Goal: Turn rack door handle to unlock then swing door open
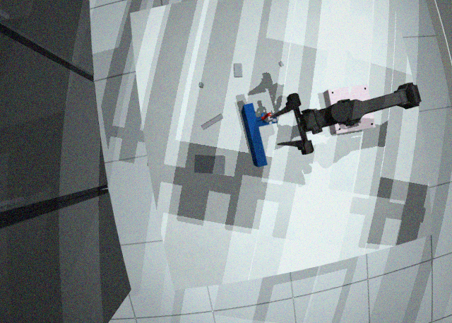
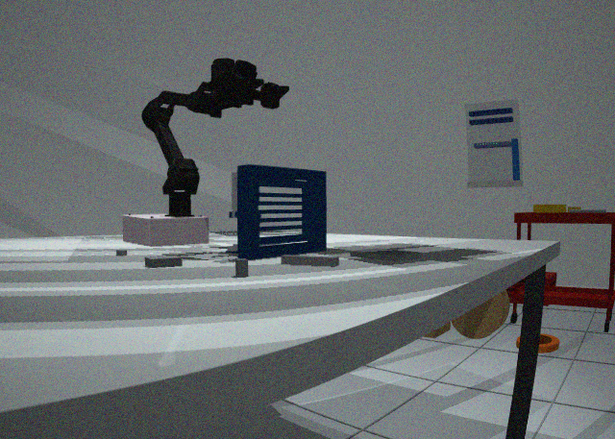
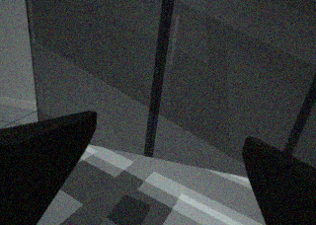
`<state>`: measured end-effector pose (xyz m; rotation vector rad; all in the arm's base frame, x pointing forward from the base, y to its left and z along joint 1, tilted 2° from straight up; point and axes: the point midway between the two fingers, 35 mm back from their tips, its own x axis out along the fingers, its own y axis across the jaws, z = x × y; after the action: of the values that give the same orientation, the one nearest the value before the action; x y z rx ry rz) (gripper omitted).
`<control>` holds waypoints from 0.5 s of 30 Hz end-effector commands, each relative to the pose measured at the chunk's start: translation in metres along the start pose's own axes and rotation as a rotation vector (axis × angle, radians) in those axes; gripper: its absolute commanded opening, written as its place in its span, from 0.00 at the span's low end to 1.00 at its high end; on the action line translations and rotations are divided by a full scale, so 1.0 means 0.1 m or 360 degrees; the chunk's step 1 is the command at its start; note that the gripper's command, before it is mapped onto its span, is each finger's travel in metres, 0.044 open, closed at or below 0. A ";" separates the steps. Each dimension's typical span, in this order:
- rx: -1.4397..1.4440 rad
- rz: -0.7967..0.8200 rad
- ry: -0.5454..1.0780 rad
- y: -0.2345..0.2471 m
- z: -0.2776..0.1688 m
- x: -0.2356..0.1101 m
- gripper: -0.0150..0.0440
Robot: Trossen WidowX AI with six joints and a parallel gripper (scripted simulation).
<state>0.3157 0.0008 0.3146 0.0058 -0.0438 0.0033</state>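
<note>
The dark blue rack frame [image 1: 256, 144] [image 2: 313, 210] stands upright on the table. A blue door part [image 1: 262, 123] sticks out from it toward the arm's base, at roughly a right angle as seen from above. A small red and grey handle [image 1: 267, 117] is beside it; its exact turn cannot be told. My gripper [image 1: 276, 130] [image 2: 282, 92] [image 3: 169, 131] is wide open and empty. The exterior view shows it high above the rack, with a clear gap. In the top view one finger overlaps the handle only in view. The door and handle are not in the wrist view.
A grey block [image 1: 238, 70] [image 2: 163, 261], a grey bar [image 1: 211, 121] [image 2: 310, 260] and two small cubes [image 1: 200, 85] [image 1: 280, 63] lie on the table beyond and beside the rack. The pink arm base [image 1: 356, 91] [image 2: 163, 231] stands on the rack's other side.
</note>
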 end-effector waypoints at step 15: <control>-0.0060 -0.0072 0.0582 -0.18 -0.41 0.32 0.75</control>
<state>0.3430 -0.0124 0.2843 -0.0215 0.2392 -0.0324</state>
